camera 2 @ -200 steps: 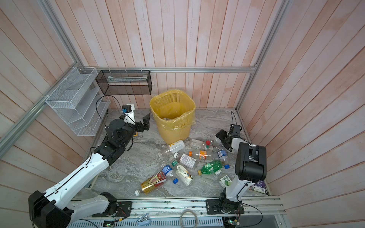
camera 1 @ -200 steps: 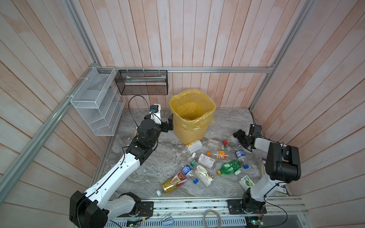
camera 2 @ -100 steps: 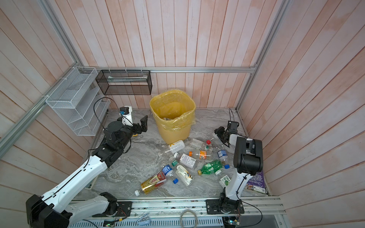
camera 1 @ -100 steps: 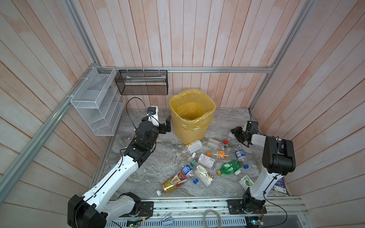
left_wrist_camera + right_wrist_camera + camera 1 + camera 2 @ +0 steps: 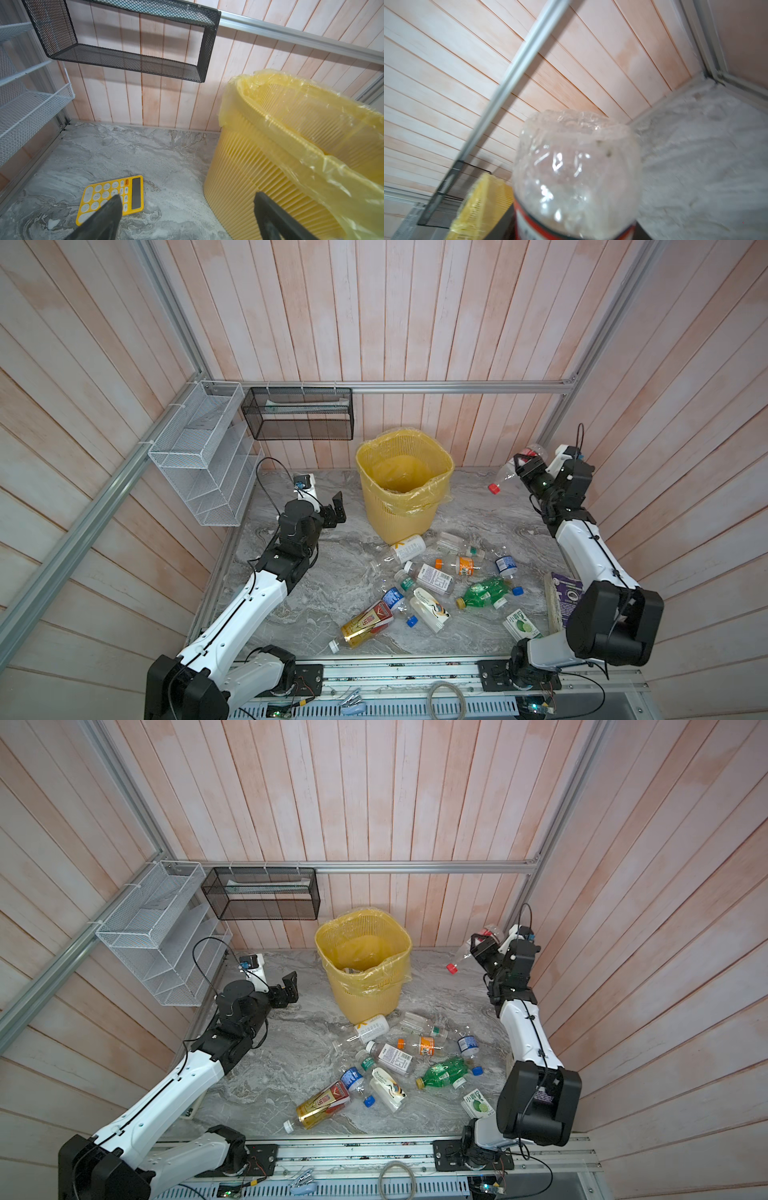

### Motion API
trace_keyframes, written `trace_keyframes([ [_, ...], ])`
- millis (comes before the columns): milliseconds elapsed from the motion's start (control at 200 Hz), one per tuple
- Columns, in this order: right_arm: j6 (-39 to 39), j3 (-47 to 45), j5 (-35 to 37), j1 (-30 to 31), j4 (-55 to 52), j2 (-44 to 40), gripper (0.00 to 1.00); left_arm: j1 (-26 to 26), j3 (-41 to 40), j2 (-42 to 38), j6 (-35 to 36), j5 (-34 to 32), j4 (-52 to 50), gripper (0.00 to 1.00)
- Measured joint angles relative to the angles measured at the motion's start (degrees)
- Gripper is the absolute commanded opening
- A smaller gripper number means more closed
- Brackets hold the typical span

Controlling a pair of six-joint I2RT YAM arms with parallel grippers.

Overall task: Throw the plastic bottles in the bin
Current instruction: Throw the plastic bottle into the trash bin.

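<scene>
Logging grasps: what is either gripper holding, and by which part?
Right gripper holds a clear red-capped plastic bottle around its red-labelled middle; left gripper holds nothing.

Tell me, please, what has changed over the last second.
The right gripper closed on the red-capped clear bottle and lifted it up toward the back corner. The left gripper, open, drew back slightly from the bin. The other bottles lie unmoved.

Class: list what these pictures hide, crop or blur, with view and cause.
- Bin contents: left wrist view, own wall hides them.
- Right gripper fingertips: right wrist view, held bottle covers them.
- Bottle's label: right wrist view, cropped at frame edge, blurred.
- Calculator keys: left wrist view, left gripper finger covers some.
</scene>
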Motion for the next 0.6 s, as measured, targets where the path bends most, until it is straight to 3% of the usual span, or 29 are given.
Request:
trace_keyframes([
  [140,2.91,7.91,-0.22,2.54,3.45,0.35,0.55,0.00,-0.13,-0.02,-0.79,0.85,-0.72,1.00],
  [285,3.10,19.69,-0.35,10.32,3.96,6.08,0.57,0.00,-0.39,-0.02,-1.38,1.81,-1.73,1.00],
  [490,-6.64,42.49,-1.07,22.16,-9.60,21.31,0.83,0.00,-0.81,0.04,-2.23,3.19,-2.43,1.00],
  [600,-11.91,46.10,-0.59,23.58,-17.97,24.15,0.91,0.00,-0.79,0.37,-2.25,4.22,-2.82,1.00],
])
